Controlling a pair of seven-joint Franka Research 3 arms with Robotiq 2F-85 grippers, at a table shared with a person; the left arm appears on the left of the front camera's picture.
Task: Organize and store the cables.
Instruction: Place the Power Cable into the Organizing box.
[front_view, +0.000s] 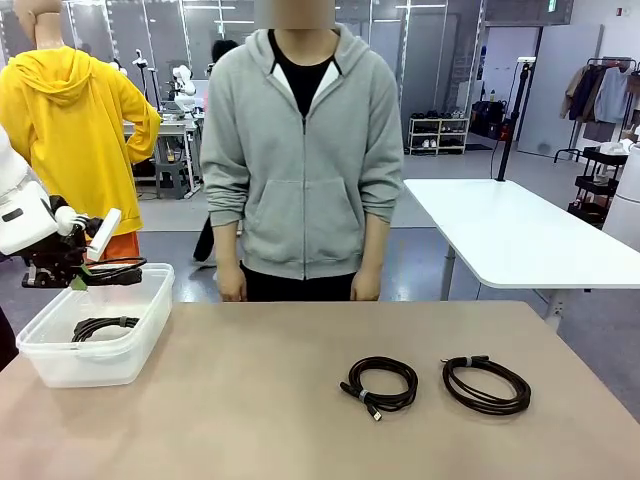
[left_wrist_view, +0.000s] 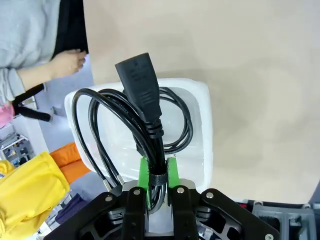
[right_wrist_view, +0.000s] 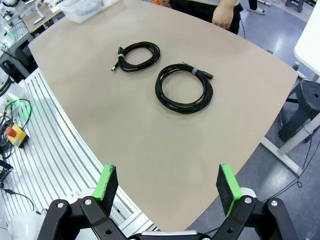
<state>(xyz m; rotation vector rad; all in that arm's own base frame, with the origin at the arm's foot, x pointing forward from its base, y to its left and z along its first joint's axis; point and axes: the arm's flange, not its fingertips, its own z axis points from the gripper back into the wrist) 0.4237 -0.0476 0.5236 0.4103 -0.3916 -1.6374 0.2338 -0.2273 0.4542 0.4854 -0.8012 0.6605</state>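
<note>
**Cable storage, judged about halfway done.** The table (front_view: 250, 430) carries a clear plastic tub (front_view: 60, 365) at its left edge, toward the far corner. A person is seen standing at the far edge with arms down.

- **Stored:** one stored cable (front_view: 103, 325) is laid coiled on the tub's floor.
- **In hand:** the held cable (left_wrist_view: 125, 115) is clamped just behind its plug between the green pads of the left gripper (left_wrist_view: 157, 167), which are closed tightly on the bundled cord. Its loops are hung over the tub's opening and are not yet released.
- **Left to do:** two coils are left on the right half of the table, side by side but apart. The smaller coil (front_view: 380, 383) is placed nearer the middle and the larger coil (front_view: 487, 385) toward the right edge; both are judged untouched.

The right gripper (right_wrist_view: 167, 184) is held wide open and empty over a table corner on the robot's side, well apart from both coils.
</note>
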